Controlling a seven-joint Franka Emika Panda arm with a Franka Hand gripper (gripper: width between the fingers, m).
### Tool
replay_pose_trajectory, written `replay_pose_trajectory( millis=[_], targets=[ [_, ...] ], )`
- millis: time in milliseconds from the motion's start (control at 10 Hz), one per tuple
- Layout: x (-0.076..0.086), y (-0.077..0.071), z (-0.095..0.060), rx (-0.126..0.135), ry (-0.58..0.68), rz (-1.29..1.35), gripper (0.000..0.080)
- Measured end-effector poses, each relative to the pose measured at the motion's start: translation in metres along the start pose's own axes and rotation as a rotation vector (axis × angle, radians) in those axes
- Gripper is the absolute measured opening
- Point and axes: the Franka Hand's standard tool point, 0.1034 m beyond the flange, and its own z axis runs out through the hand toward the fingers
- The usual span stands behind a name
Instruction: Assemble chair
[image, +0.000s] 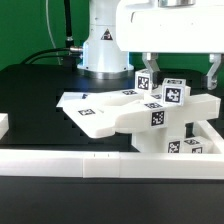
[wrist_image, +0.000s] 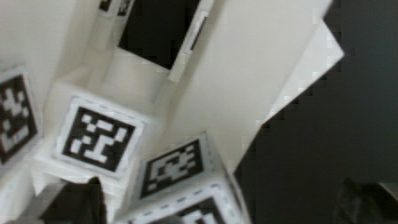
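Observation:
The chair (image: 150, 118) is a cluster of matte white tagged pieces joined together at the exterior view's right of centre. A flat plate (image: 92, 110) sticks out toward the exterior view's left, and blocky pieces (image: 172, 93) stand on top. My gripper (image: 179, 72) hangs open just above the blocky pieces, one finger (image: 146, 68) on each side, holding nothing. In the wrist view the chair's tagged white pieces (wrist_image: 125, 120) fill the left and middle of the frame close up, and the dark fingertips (wrist_image: 75, 200) stand wide apart at the sides of the gripper (wrist_image: 222, 205).
A long white border rail (image: 70, 160) runs along the front of the black table (image: 35, 95), with short white pieces at the exterior view's left edge (image: 4, 125) and right edge (image: 214, 132). The robot's base (image: 105, 45) stands behind the chair.

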Motion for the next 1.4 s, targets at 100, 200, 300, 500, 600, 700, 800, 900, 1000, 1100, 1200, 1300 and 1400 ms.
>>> replay_pose_trajectory(
  millis=[100, 200, 300, 500, 600, 700, 800, 900, 1000, 1100, 1200, 1300, 1400],
  targets=[
    [0.0009, 0.0011, 0.0, -0.001, 0.0, -0.069, 0.0649],
    [0.0012, 0.0015, 0.0, -0.002, 0.001, -0.136, 0.0649],
    [0.0014, 0.0017, 0.0, -0.002, 0.001, -0.196, 0.0649],
    [0.0015, 0.002, 0.0, -0.008, 0.003, -0.338, 0.0649],
    [0.0002, 0.0006, 0.0, -0.029, 0.008, -0.46, 0.0649],
    [0.0004, 0.0007, 0.0001, -0.031, 0.007, -0.603, 0.0649],
    [0.0014, 0.0012, -0.0002, -0.033, 0.007, -0.71, 0.0649],
    [0.0029, 0.0019, -0.0009, -0.037, 0.007, -0.787, 0.0649],
    [0.0038, 0.0032, -0.0009, -0.05, 0.007, -0.904, 0.0649],
    [0.0043, 0.004, -0.0009, -0.054, 0.006, -0.944, 0.0649],
    [0.0057, 0.0058, -0.0009, -0.064, 0.003, -1.046, 0.0649],
    [0.0068, 0.0073, -0.0008, -0.071, 0.0, -1.13, 0.0649],
    [0.0073, 0.008, -0.0008, -0.073, -0.001, -1.171, 0.0649]
  ],
)
